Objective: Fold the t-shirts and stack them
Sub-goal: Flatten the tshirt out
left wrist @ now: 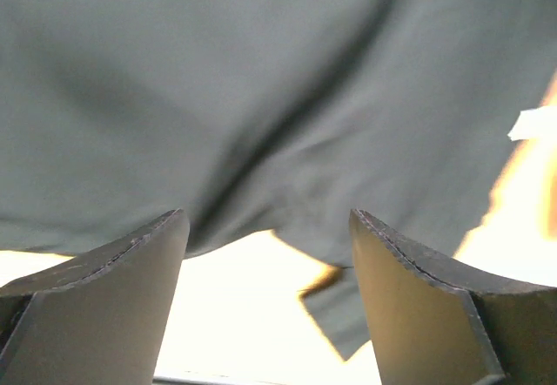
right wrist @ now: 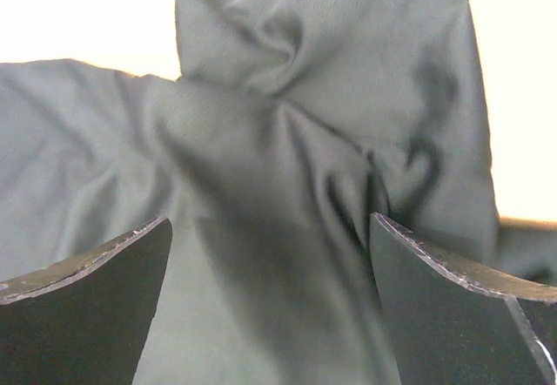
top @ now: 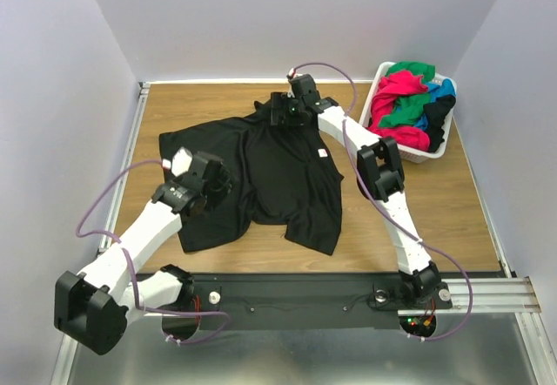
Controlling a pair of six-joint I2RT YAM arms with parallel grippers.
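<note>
Left fingers (left wrist: 104, 276): dark wedge-shaped pair, spread wide and empty, over the near hem of the black shirt. Right fingers (right wrist: 87, 272): equally wide and empty, over bunched cloth at its far edge.

Brown wooden tabletop (top: 418, 211): carries everything below.

Black short-sleeved fabric t-shirt (top: 278, 167): mid-tabletop, opened out, creased, unfolded.

White slatted plastic basket (top: 418, 154): far right corner; holds a heap of pink-red, green, blue and black t-shirts (top: 405, 97).

Small white neck label (top: 324, 153): on the black shirt's right side.

Step, as judged: flattening the first shirt; no fold or stack yet. Next move calls for each pair to close on an edge and draw the cloth taut.

Views: the overhead alone shows layout and basket; only the wrist views show the finger gaps.
</note>
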